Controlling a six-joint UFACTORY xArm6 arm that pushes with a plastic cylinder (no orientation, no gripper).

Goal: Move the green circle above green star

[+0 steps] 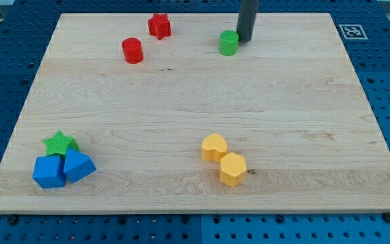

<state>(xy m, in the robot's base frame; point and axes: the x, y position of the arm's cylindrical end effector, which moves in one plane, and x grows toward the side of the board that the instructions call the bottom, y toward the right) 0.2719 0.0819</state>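
Nearest you, at the view's bottom left of the wooden surface [181, 102], two blue blocks: a cube-like blue block [49, 171] and a second, angular blue block [78, 165] to its right, the two touching. The green star [59, 142] sits directly behind them, pressed against both.

Bottom centre, slightly right: two yellow blocks — one yellow block [214, 147] and another yellow block [233, 169] just below and to its right, touching. The first looks like a rounded heart, the second like a chunky hexagon.

The middle of the surface holds nothing but wood grain.

Far side, toward the view's top: red circle [133, 50] at left of centre, red star [159, 26] just beyond and to its right, close together but apart.

The green circle [228, 43] is at top centre-right, well apart from the green star — about half the diagonal of the surface lies between them.

No end effector to read as open or closed; you have a dark rod only. My tip [244, 39] is down on the surface just to the right of the green circle, right at its edge. Contact or a hair's gap — can't tell.
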